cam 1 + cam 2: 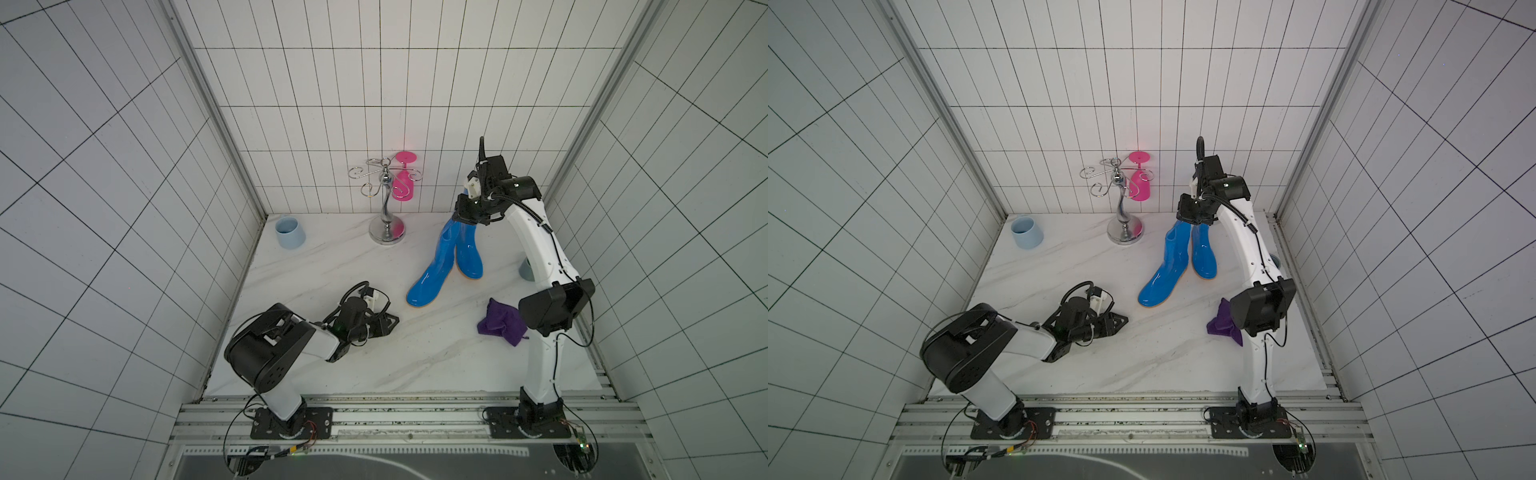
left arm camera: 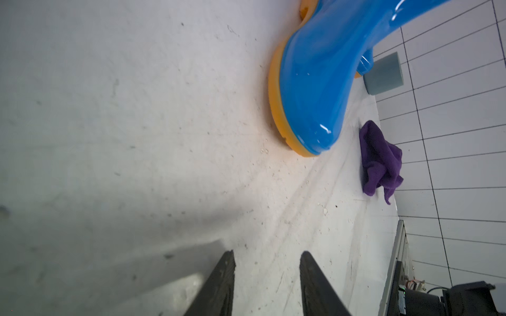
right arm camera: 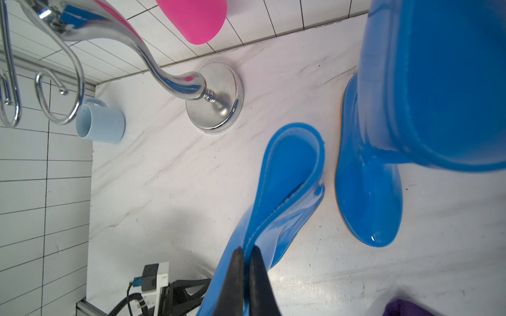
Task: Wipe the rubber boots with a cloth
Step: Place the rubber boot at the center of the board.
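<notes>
We gripped a glossy blue rubber boot point(image 3: 290, 164) by its rim with the right end effector point(image 3: 247, 249); the left end effector point(image 2: 267, 253), spread apart and empty, likely needed the crumpled purple fabric cloth point(image 2: 380, 161) ahead next.

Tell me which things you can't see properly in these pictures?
- Grey cup: mostly hidden behind the right arm in both top views.
- Cloth: partly covered by that arm's elbow in a top view; only a corner shows at the right wrist view's edge.
- Rubber boots: their tops sit under the right gripper in both top views.
</notes>
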